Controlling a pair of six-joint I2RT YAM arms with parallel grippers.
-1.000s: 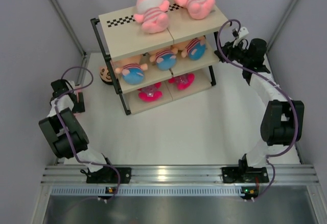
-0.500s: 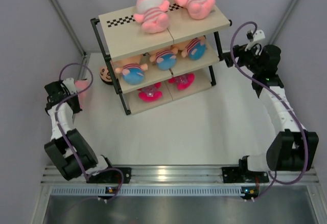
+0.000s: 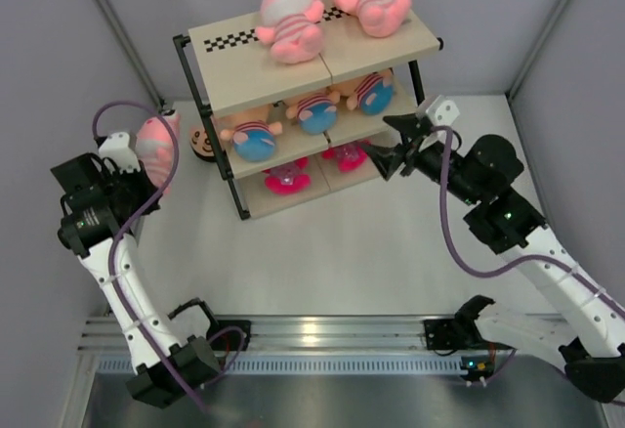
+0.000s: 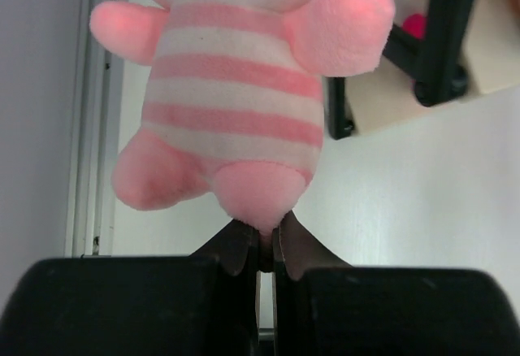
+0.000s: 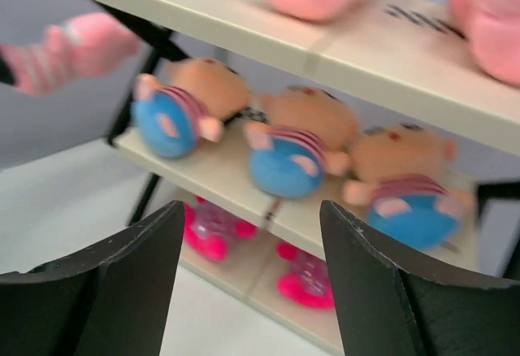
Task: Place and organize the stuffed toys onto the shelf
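From above I see my left tool (image 3: 140, 176) clenched on a pink doll (image 3: 156, 145) left of the shelf (image 3: 264, 76), whose top board holds two pink dolls (image 3: 290, 20) and middle board three boy dolls (image 3: 314, 111); my right tool (image 3: 389, 154) stands released at its right front. My left wrist view shows jaws pinching the doll's lower end. My right wrist view shows spread fingers (image 5: 106, 283) facing the boy dolls.

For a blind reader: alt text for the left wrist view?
The left claw pinches a pink plush doll with a pink-and-white striped middle by its lower end. Behind it, the black metal shelf frame stands on a white table.
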